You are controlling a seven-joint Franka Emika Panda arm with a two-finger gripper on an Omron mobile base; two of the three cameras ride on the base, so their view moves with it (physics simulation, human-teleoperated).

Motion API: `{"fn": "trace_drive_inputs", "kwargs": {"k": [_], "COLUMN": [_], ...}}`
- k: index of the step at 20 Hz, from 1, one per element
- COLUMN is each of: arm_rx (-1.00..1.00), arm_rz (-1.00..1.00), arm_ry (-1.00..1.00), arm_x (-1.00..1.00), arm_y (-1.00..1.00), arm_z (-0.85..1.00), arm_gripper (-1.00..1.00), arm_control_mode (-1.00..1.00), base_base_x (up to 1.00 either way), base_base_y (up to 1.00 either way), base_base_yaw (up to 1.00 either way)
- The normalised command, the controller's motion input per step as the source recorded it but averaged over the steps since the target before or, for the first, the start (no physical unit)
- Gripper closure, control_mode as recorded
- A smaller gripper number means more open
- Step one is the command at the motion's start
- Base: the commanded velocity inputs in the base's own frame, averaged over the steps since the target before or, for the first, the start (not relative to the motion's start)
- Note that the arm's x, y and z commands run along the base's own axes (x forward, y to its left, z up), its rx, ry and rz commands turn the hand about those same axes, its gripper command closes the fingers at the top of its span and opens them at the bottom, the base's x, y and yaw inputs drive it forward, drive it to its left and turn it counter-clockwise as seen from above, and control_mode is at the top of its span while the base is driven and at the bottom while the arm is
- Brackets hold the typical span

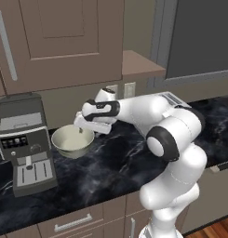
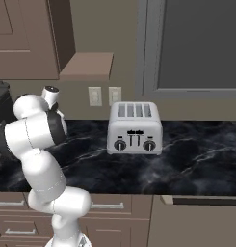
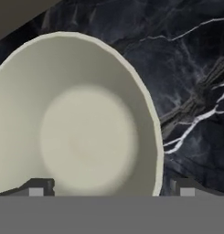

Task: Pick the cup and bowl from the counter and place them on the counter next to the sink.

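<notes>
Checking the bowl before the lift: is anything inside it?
No, the hand view shows the bowl with a bare cream inside, nothing lying in it.

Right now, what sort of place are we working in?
A home kitchen, by the look of it: a black marble-look counter over drawers, with wooden wall cabinets above, an espresso machine and a four-slot toaster standing on it. The open gripper hangs over a cream bowl.

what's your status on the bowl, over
Gripper open, jaws straddling the bowl rim. Bowl upright on counter, not gripped. Coffee machine close beside it.
</notes>
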Motion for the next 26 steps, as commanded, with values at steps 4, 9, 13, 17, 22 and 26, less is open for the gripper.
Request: {"fn": "trace_drive_inputs", "kwargs": {"k": [4,9,13,17,22,26], "arm_rx": [0.0,0.02,0.03,0.03,0.04,0.03], "arm_rz": [-0.04,-0.07,-0.02,0.0,0.0,-0.02], "arm_ry": [0.0,0.0,0.0,0.0,0.0,0.0], "arm_x": [0.0,0.0,0.0,0.0,0.0,0.0], "arm_y": [-0.05,-0.46,-0.2,0.15,0.27,0.24], "arm_z": [-0.05,0.0,0.0,-0.07,-0.2,-0.28], "arm_gripper": [-1.0,-1.0,-1.0,-1.0,-1.0,-1.0], "arm_control_mode": [-1.0,-1.0,-1.0,-1.0,-1.0,-1.0], "base_base_x": [0.0,0.0,0.0,0.0,0.0,0.0], "base_base_y": [0.0,0.0,0.0,0.0,0.0,0.0], "base_base_yaw": [0.0,0.0,0.0,0.0,0.0,0.0]}}
